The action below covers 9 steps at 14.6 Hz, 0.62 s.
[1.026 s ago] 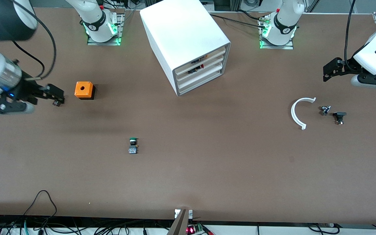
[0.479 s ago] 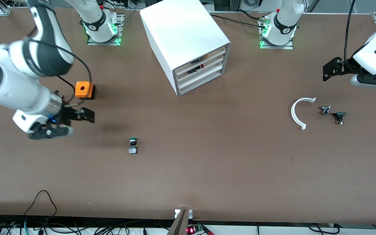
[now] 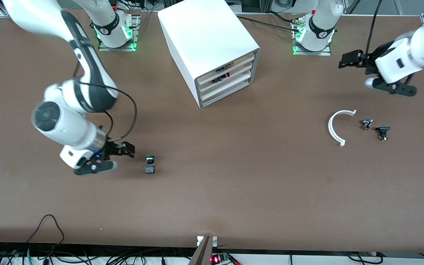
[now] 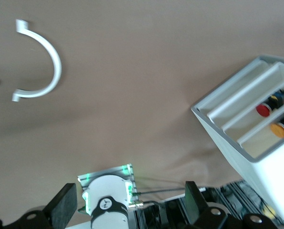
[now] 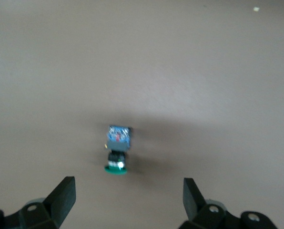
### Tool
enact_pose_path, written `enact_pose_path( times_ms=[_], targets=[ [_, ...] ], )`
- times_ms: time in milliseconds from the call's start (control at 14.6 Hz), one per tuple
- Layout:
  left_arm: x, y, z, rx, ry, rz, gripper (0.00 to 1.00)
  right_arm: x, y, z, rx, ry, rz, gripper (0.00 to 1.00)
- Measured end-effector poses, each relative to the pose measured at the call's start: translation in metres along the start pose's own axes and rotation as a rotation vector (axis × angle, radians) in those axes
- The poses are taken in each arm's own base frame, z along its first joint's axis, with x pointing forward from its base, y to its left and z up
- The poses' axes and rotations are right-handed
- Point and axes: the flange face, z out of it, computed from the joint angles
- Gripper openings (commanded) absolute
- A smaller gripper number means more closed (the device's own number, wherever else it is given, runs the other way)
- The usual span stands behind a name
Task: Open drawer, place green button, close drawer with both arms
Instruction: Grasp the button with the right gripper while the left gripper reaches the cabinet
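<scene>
Front view: the button (image 3: 150,163) lies on the brown table (image 3: 234,184) at lower centre-left. The right claw (image 3: 125,149), fingers apart and empty, hangs just beside it. The drawer (image 3: 226,90) sits closed in the cabinet (image 3: 204,36) at top centre. The left claw (image 3: 346,60), also apart and empty, hangs at upper right.

Left wrist view: the cabinet (image 4: 256,138) shows at the right edge.

Right wrist view: the button (image 5: 118,150) lies at centre.

Your front cam sat high across the table (image 3: 234,191), looking down at both arm bases, so it caught the whole top. Your left wrist cam faced down from well up and shared the cabinet (image 4: 256,138), the white curved piece (image 4: 46,62) and the left arm's base (image 4: 107,202) with that front view. Your right wrist cam was much closer, pointed down at the button (image 5: 118,152), which the front cam showed too (image 3: 150,164).
</scene>
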Motion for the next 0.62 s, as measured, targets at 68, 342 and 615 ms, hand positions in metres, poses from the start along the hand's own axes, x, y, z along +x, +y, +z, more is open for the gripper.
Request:
enact_pose_path(
  times_ms=[68, 342, 615],
  targets=[
    [0.009, 0.004, 0.011, -0.049, -0.025, 0.038, 1.0, 0.001, -0.006, 0.018, 0.006, 0.014, 0.001, 1.0],
    [0.052, 0.01, 0.069, -0.351, -0.044, 0.204, 1.0, -0.002, -0.024, 0.078, 0.024, 0.039, 0.005, 1.0],
    [0.078, -0.005, 0.139, -0.56, 0.094, 0.317, 1.0, -0.005, -0.014, 0.113, 0.02, 0.03, 0.024, 1.0]
  ],
)
